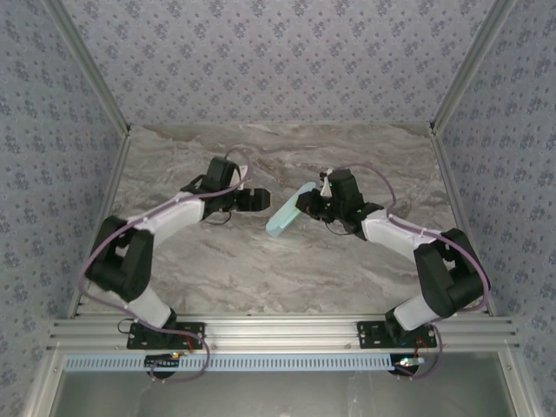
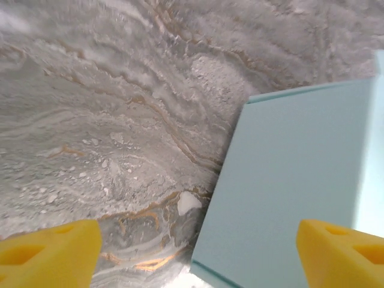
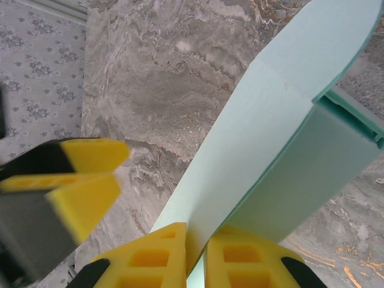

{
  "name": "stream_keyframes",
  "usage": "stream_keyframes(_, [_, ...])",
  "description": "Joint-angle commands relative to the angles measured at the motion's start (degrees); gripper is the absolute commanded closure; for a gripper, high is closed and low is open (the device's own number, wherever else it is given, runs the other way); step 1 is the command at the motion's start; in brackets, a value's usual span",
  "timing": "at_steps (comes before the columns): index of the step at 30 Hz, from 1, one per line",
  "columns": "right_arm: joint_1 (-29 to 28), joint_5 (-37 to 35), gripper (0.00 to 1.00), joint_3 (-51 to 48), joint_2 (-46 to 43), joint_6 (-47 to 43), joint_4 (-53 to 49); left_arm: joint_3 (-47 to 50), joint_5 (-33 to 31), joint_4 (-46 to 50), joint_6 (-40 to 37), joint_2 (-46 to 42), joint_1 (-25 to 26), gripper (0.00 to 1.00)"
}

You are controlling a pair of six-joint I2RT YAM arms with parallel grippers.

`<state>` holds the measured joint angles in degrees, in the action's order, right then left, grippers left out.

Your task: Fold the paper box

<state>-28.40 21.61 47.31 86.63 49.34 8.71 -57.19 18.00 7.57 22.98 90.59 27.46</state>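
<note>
The right tool (image 3: 195,243) is clamped on a thin panel of the paper box (image 1: 285,219), holding it over mid-desk (image 1: 261,269), probably to present it for folding. The left tool (image 1: 259,199) stands alongside, spread wide, gripping nothing. The box's long axis runs diagonally, its free end pointing near-left.

Marble tabletop (image 1: 261,274), floral-patterned walls (image 1: 278,61)

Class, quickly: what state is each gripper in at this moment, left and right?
Left gripper: open, holding nothing.
Right gripper: closed on the box.
</note>
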Motion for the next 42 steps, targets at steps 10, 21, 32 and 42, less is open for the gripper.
stream_keyframes(10, [-1.4, -2.8, 0.87, 2.2, 3.7, -0.8, -6.3, 14.6, -10.4, -14.8, -19.0, -13.2, 12.7, 0.04])
stream_keyframes(21, [-1.3, -2.8, 0.87, 2.3, 3.5, -0.8, -6.5, 8.5, -15.4, -13.6, -27.6, -4.0, 17.5, 0.04])
stream_keyframes(32, [-1.3, -2.7, 0.87, 2.7, 3.5, -0.9, -6.9, 6.9, -15.5, -13.9, -28.3, -0.2, 17.5, 0.33])
stream_keyframes(42, [-0.9, -3.3, 0.77, 3.7, 1.4, -2.5, -7.9, 7.2, -15.1, -13.6, -29.0, -0.1, 17.4, 0.56])
